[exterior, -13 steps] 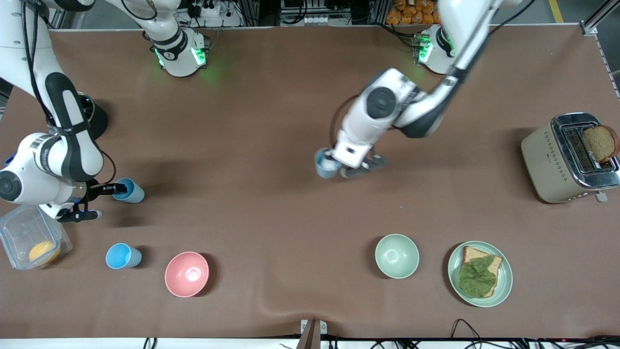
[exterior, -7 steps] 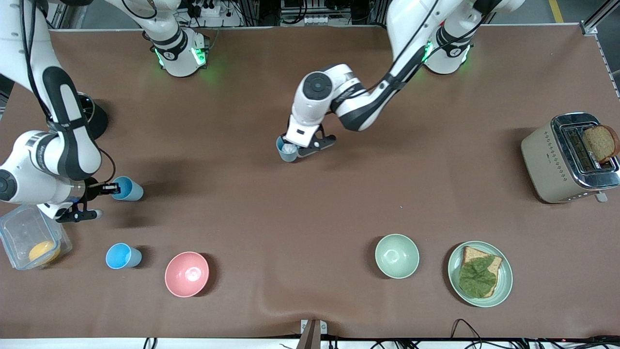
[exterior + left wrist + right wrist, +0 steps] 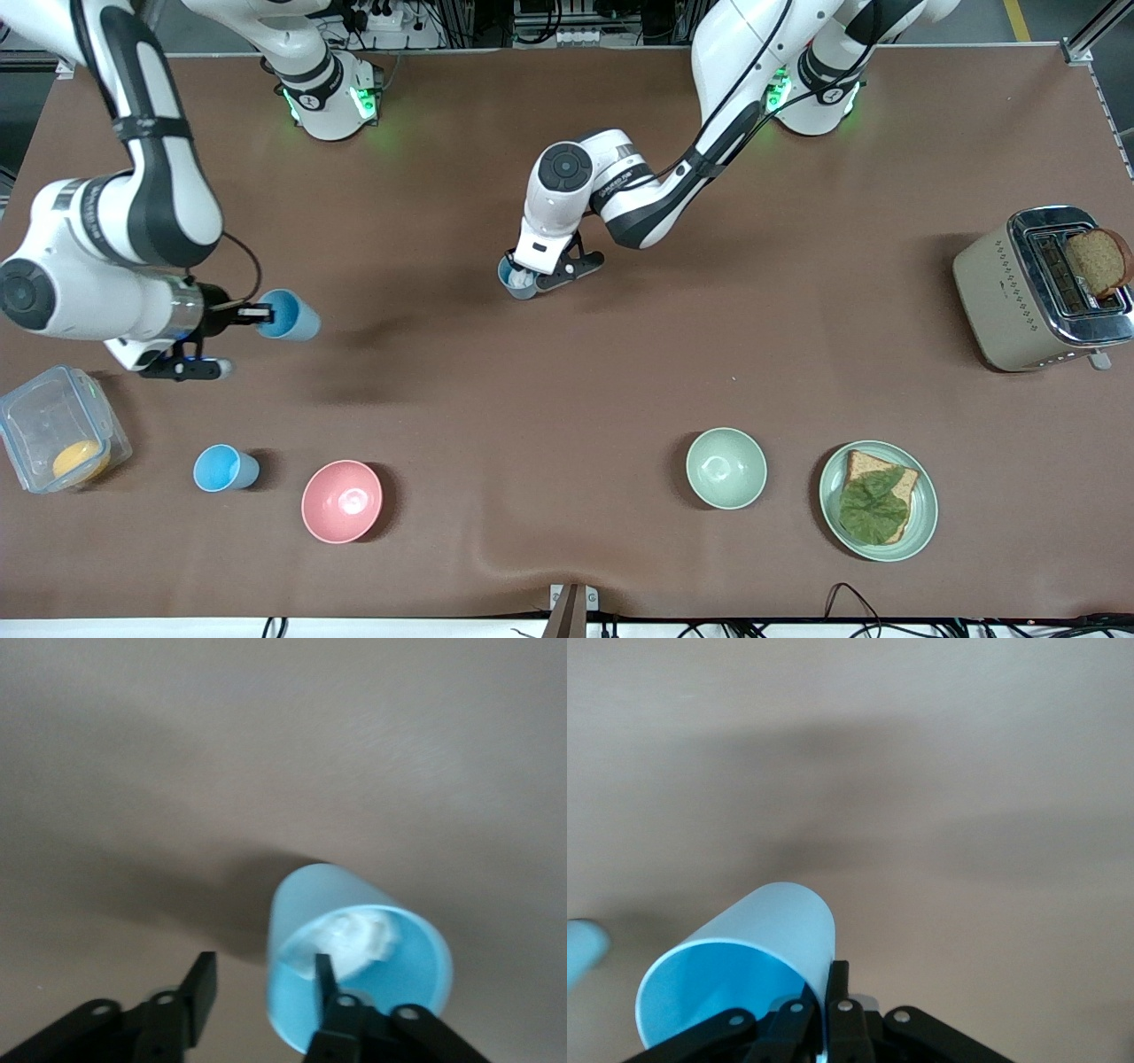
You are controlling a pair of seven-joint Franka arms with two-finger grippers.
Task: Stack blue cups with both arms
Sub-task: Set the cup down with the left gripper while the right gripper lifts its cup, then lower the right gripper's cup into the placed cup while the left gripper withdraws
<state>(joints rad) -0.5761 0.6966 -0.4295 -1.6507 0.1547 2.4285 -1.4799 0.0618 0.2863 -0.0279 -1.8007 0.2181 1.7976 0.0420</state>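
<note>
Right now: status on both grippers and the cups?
Right gripper pinching sky blue cup by its rim, airborne. Left gripper open, one finger inside paler cup. Nothing between them.

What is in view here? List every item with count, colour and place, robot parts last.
table: one, brown, under everything
sky-blue cup: one, tipped sideways in the air over the right arm's end
grey-blue cup: one, mid-table, something white inside
third blue cup: one, beside the pink bowl
pink bowl: one, near the front camera
green bowl: one, pale, beside the plate
plate: one, pale green, holding bread with a leaf
toaster: one, beige, left arm's end, brown bread slice in it
clear box: one, right arm's end, something orange inside
right gripper: black, shut on the sky-blue cup's rim
left gripper: black, open, one finger inside the grey-blue cup
</note>
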